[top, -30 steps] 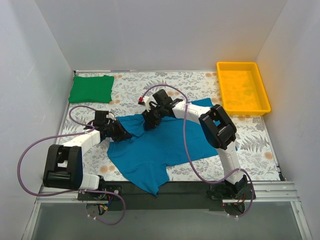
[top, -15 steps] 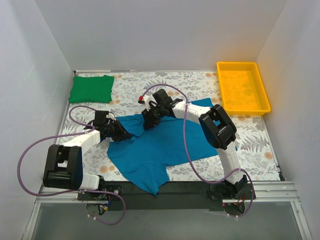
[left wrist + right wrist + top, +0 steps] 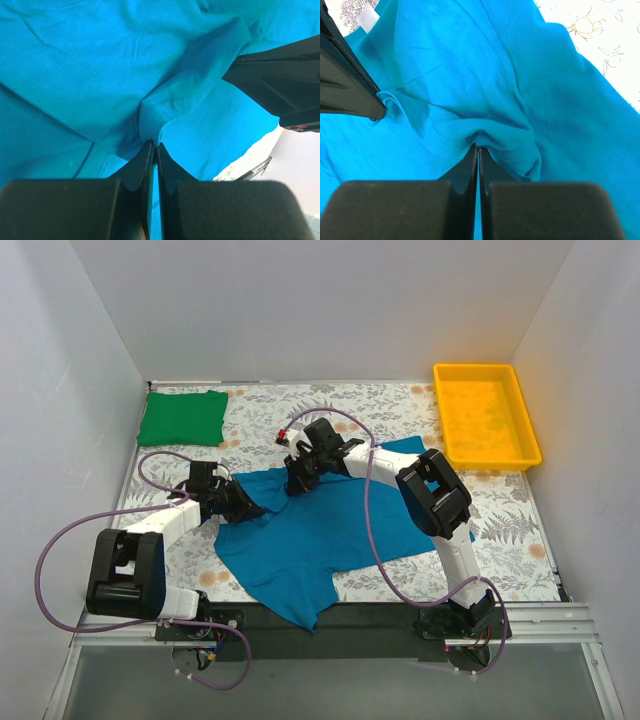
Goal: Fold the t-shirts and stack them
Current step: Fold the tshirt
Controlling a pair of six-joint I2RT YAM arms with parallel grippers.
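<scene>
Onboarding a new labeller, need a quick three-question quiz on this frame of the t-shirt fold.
1. True or false: the green t-shirt lies folded at the far left corner of the table.
2. The right hand is shut on: A) the green t-shirt B) the teal-blue t-shirt C) nothing.
3. Short answer: how many hands pinch the teal-blue t-shirt?
Key: 1 true; 2 B; 3 two, since the left hand pinches a fold of it as well.
</scene>
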